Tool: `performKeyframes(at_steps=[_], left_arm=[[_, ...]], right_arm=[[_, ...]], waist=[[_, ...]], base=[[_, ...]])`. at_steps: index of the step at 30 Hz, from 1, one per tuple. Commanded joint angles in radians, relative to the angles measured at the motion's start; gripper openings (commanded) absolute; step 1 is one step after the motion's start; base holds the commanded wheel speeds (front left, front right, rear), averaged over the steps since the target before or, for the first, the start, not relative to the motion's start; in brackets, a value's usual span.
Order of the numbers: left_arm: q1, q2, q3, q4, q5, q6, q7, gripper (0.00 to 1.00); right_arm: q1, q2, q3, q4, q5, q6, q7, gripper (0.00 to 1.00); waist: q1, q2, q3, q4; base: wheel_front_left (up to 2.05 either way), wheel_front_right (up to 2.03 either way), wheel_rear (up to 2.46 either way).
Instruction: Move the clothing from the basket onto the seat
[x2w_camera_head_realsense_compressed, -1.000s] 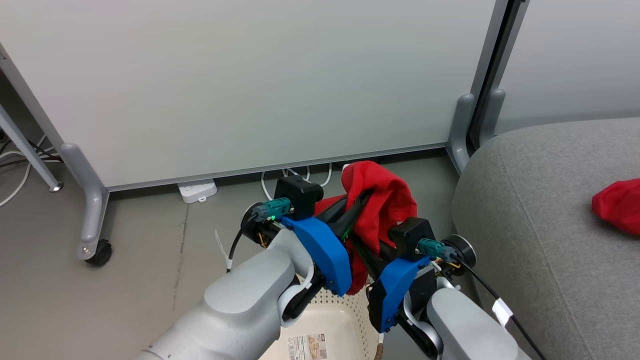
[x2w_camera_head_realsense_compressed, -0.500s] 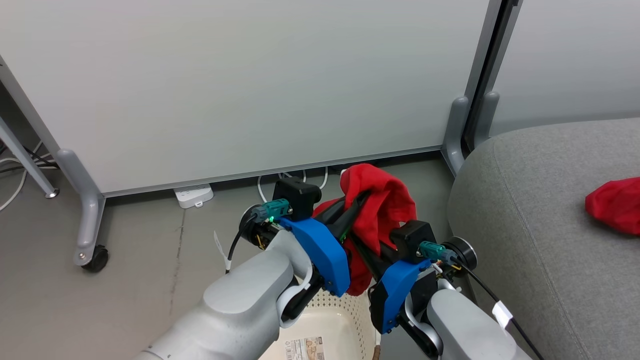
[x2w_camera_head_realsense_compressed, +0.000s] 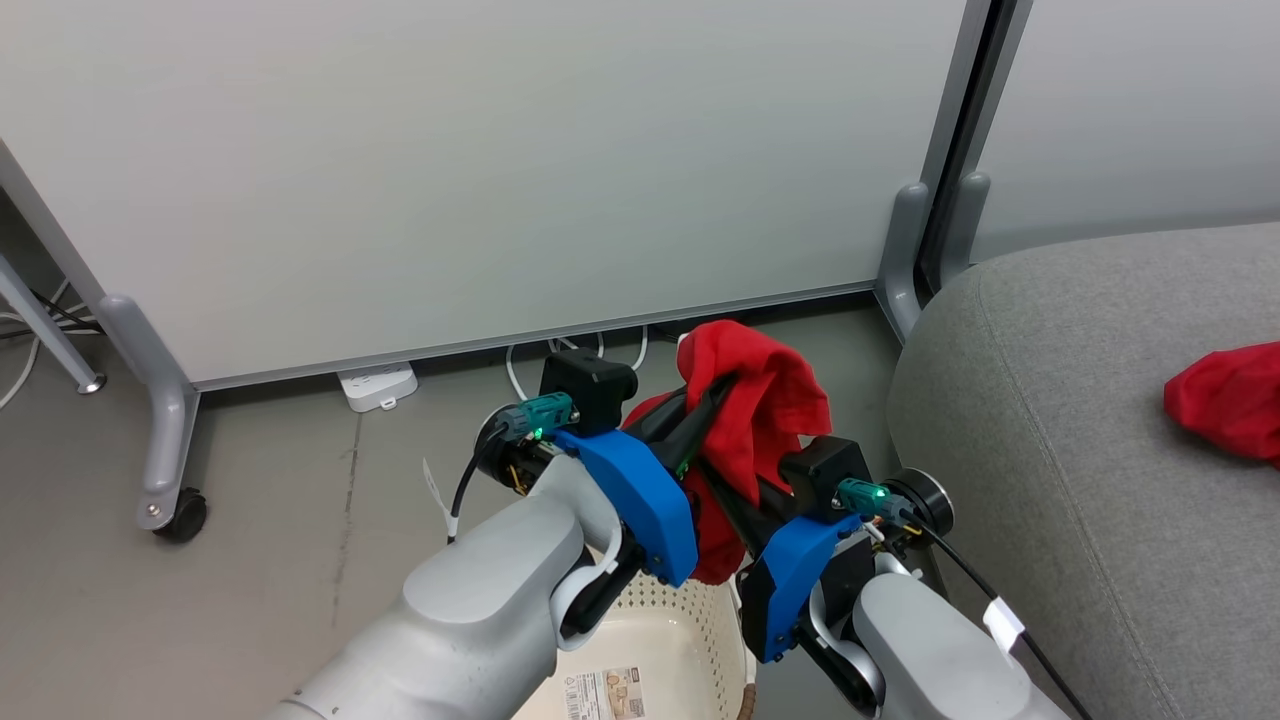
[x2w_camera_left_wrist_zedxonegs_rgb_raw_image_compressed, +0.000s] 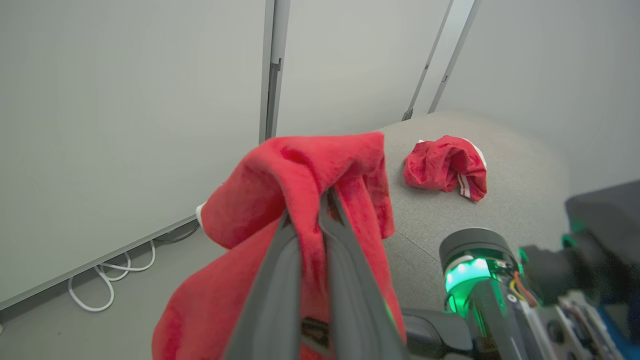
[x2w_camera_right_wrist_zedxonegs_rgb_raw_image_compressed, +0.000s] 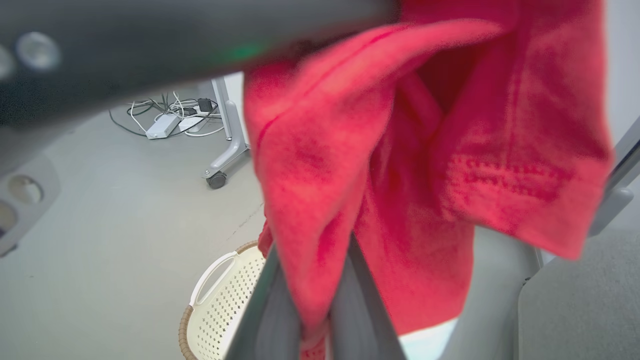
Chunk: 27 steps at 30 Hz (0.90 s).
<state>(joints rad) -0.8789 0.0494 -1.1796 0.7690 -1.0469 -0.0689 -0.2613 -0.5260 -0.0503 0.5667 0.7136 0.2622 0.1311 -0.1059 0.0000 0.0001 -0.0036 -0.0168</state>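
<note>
The left end effector (x2w_camera_left_wrist_zedxonegs_rgb_raw_image_compressed: 320, 202) and right end effector (x2w_camera_right_wrist_zedxonegs_rgb_raw_image_compressed: 315, 295) are gripping a garment (x2w_camera_head_realsense_compressed: 765, 390) above the floor (x2w_camera_head_realsense_compressed: 280, 520), near a partition (x2w_camera_head_realsense_compressed: 500, 170) and the seat (x2w_camera_head_realsense_compressed: 1050, 430).

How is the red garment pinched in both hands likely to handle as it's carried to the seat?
Probably floppy: the red garment droops in folds either side of the left hand and right hand. Likely light, since thin fingertip pinches hold it up. It should slump into a heap on the seat, like the striped garment there.
</note>
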Motion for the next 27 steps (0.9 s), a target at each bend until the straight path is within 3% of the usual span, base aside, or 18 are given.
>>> performKeyframes(at_steps=[1,2,3,4,5,12,27], left_arm=[[-0.014,0.002,0.006,-0.002,0.003,-0.001,-0.006,0.00],[-0.013,0.002,0.007,-0.002,0.005,-0.001,-0.006,0.00],[-0.014,0.002,0.006,-0.002,0.010,-0.002,-0.006,0.38],[-0.015,0.002,0.009,-0.004,0.015,-0.002,-0.006,0.93],[-0.014,0.002,0.014,-0.006,0.019,-0.002,-0.006,1.00],[0.060,0.008,0.112,-0.056,0.114,-0.006,-0.005,1.00],[0.428,0.107,0.462,-0.346,0.481,-0.025,-0.005,1.00]], right_arm=[[-0.007,0.000,0.003,0.008,0.002,-0.001,-0.003,0.00],[-0.008,0.000,0.004,0.008,0.002,-0.001,-0.003,0.00],[-0.009,0.000,0.004,0.009,0.004,-0.001,-0.004,0.00],[-0.011,0.000,0.004,0.009,0.005,-0.001,-0.005,0.00],[-0.012,0.000,0.003,0.010,0.005,-0.001,-0.006,0.00],[-0.013,0.000,-0.009,0.009,-0.006,-0.001,-0.018,0.00],[0.014,0.000,-0.086,0.006,-0.043,-0.001,-0.018,0.00]], waist=[[0.0000,-0.0001,0.001,0.000],[0.0000,-0.0001,0.002,0.000],[0.0000,-0.0001,0.002,0.000],[0.0000,-0.0001,0.003,0.000],[0.0000,-0.0001,0.004,0.000],[0.0000,-0.0001,0.009,0.005],[0.0000,-0.0001,0.047,0.036]], base=[[0.00,0.00,0.00],[0.00,0.00,0.00],[0.00,0.00,0.00],[0.00,0.00,0.00],[0.00,0.00,0.00],[0.00,0.00,0.00],[0.00,0.00,0.00]])
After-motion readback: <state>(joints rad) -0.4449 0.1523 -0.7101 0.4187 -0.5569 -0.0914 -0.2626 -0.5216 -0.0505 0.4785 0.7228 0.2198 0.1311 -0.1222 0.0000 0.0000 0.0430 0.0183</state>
